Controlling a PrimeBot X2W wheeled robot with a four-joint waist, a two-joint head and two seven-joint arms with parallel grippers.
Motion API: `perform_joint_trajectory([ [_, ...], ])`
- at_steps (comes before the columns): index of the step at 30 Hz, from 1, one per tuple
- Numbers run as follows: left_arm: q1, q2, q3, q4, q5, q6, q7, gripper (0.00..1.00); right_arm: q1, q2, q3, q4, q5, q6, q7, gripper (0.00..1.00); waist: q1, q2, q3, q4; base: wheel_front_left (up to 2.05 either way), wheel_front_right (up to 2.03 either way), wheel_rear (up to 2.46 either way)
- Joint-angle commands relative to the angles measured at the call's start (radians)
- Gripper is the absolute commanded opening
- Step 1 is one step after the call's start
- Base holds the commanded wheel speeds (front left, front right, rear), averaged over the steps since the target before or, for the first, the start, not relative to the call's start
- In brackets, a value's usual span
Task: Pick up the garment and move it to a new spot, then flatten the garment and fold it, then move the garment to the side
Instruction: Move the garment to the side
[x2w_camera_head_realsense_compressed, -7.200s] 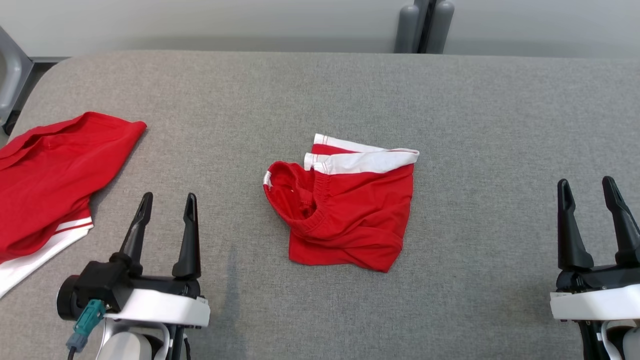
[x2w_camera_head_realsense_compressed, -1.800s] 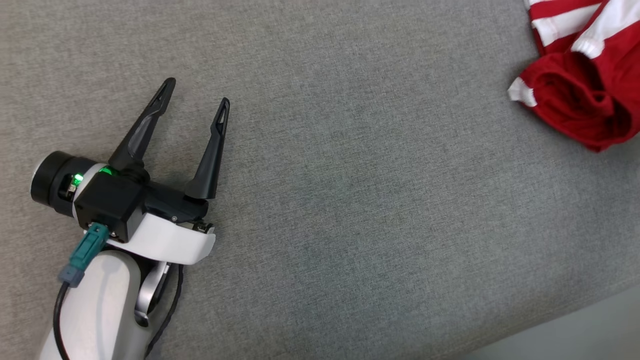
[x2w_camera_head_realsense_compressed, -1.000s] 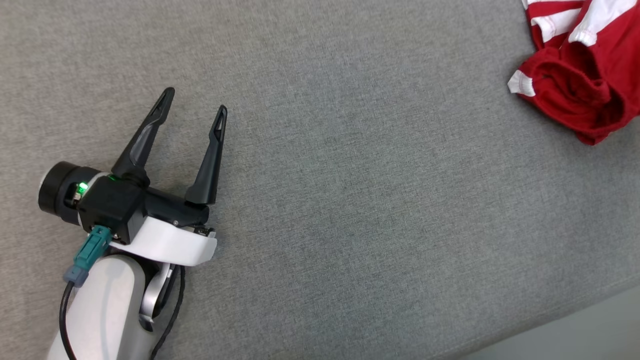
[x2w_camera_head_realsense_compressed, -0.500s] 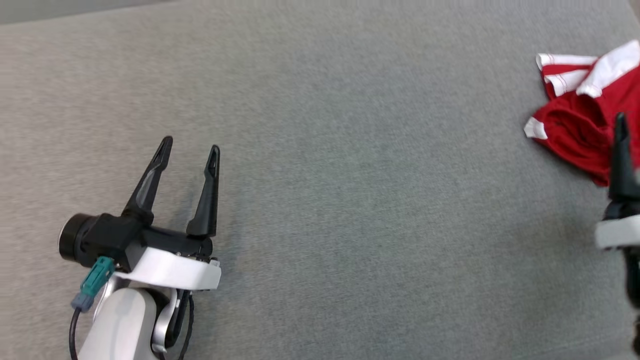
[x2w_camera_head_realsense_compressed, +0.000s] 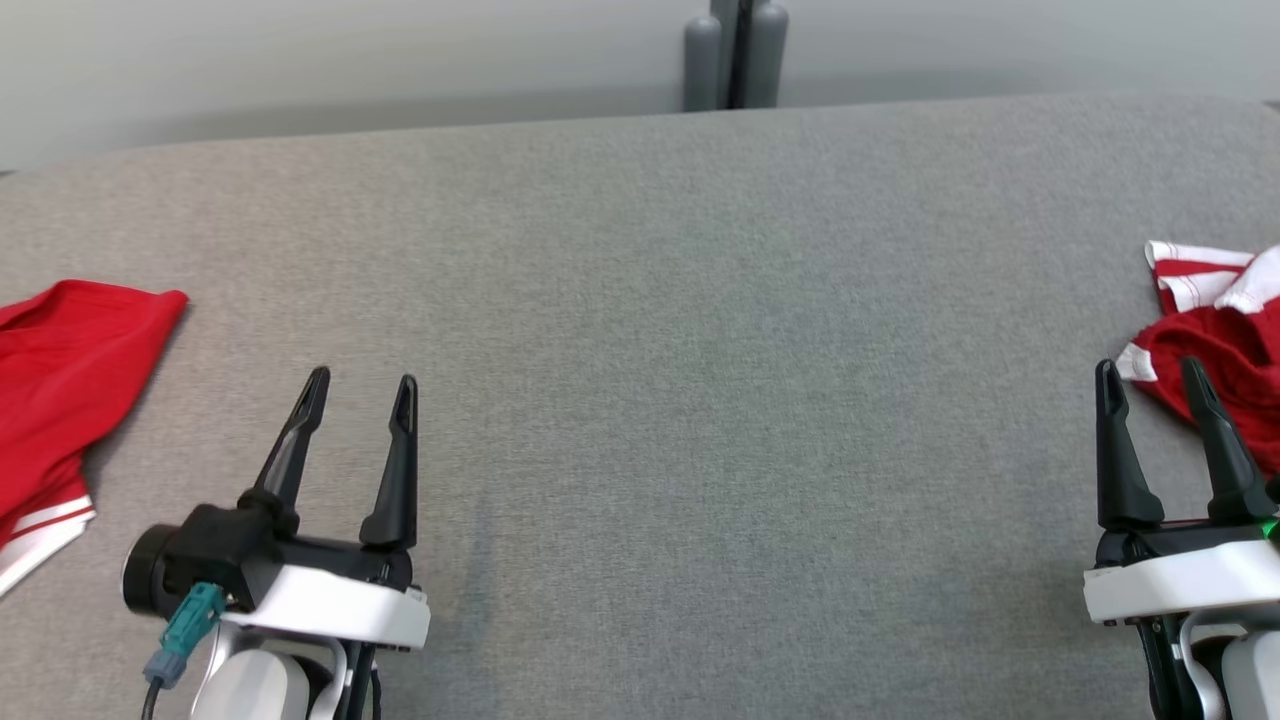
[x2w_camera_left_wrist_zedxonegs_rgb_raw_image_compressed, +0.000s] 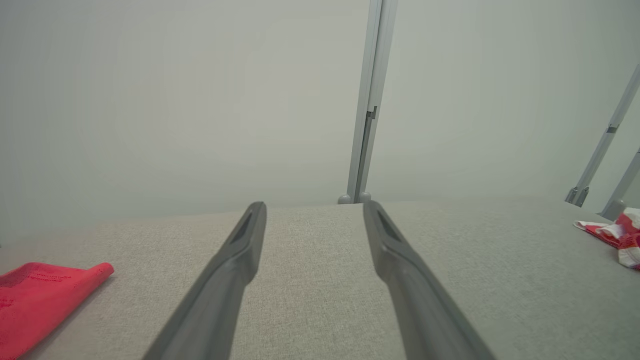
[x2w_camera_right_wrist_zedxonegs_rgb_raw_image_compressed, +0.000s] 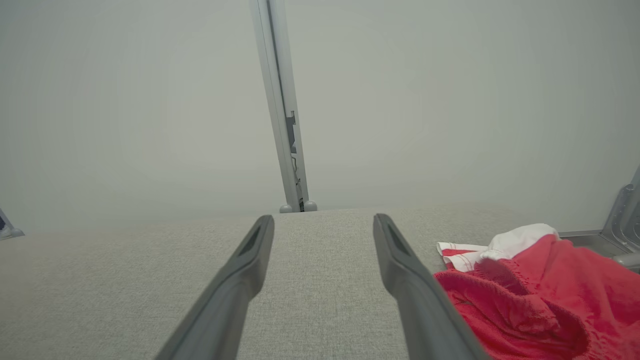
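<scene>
Both end effectors hover low over the counter (x2w_camera_head_realsense_compressed: 700, 330) with fingers spread wide and nothing between them: the left end effector (x2w_camera_head_realsense_compressed: 362, 378) near the front left, the right end effector (x2w_camera_head_realsense_compressed: 1148, 365) at the front right. The grey counter runs bare across its middle. A flat red cloth (x2w_camera_head_realsense_compressed: 70, 380) with a white stripe lies at the far left, cut off by the picture's edge. The garment (x2w_camera_head_realsense_compressed: 1215, 340), red with white bands, sits bunched at the far right, just beside the right fingers (x2w_camera_head_realsense_compressed: 1215, 440), one of which crosses it in the head view. It looks loosely folded at best, so the task seems near its last step. The main risk is the right fingers catching the gathered waistband on any forward or sideways move and dragging the bundle open; it also lies close to the counter's end and could slip off if nudged. The right wrist view shows more of the garment's heap and a metal frame just beyond it, which the head view crops. The left wrist view shows both fabrics at once, well apart.
</scene>
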Motion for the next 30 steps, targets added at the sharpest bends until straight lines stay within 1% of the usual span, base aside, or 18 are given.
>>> perform_joint_trajectory([
  [1, 0.018, 0.007, 0.004, 0.006, -0.005, -0.001, -0.003, 1.0, 0.015, -0.003, 0.0, -0.011, -0.007, 0.0, 0.005, 1.0, 0.0, 0.0, -0.031, 0.027, 0.0, 0.0, 0.0],
  [10, 0.074, 0.013, 0.009, 0.021, -0.008, 0.003, -0.007, 1.0, 0.078, 0.005, -0.018, -0.058, -0.056, 0.0, 0.039, 1.0, 0.0, 0.0, -0.096, 0.06, 0.0, 0.0, 0.0],
  [15, 0.119, 0.025, 0.004, 0.025, -0.003, 0.002, -0.007, 1.0, 0.149, 0.015, -0.028, -0.106, -0.085, 0.0, 0.062, 1.0, 0.0, 0.0, -0.145, 0.076, 0.0, 0.0, 0.0],
  [22, 0.179, 0.046, -0.005, 0.025, -0.006, 0.004, 0.008, 1.0, 0.251, 0.038, -0.043, -0.177, -0.108, 0.0, 0.1, 1.0, 0.0, 0.0, -0.211, 0.078, 0.0, 0.0, 0.0],
  [30, 0.2, 0.058, -0.02, 0.011, -0.002, 0.005, 0.026, 1.0, 0.297, 0.052, -0.056, -0.225, -0.119, 0.0, 0.124, 1.0, 0.0, 0.0, -0.229, 0.075, 0.0, 0.0, 0.0],
])
